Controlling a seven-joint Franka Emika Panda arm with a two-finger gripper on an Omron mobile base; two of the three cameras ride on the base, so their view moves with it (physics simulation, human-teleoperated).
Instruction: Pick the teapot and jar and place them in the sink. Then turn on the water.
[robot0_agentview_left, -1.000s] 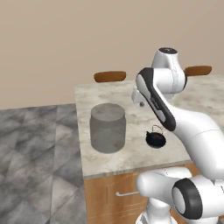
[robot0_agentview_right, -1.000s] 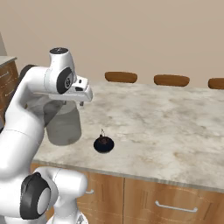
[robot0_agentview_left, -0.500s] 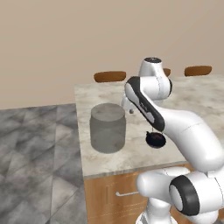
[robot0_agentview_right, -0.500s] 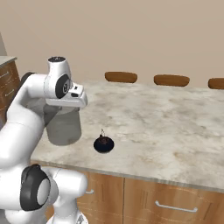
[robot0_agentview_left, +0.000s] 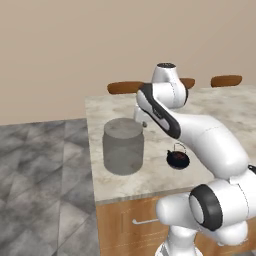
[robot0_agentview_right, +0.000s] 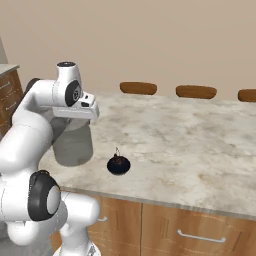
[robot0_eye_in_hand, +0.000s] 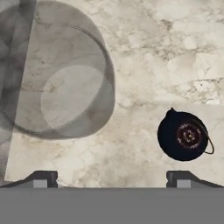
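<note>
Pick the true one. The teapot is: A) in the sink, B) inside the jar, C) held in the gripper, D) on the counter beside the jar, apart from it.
D: the teapot sits on the marble counter with bare stone between it and the jar; the gripper is open and empty above them.

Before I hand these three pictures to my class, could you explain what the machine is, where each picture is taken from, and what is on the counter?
It is a white robot arm on a drivable base, in a simulated kitchen. Two pictures look over it from behind, left and right; the third looks down from its hand. On the marble counter stand a large grey glass jar and a small black teapot, apart from each other. The end effector hovers above them, open and holding nothing.
</note>
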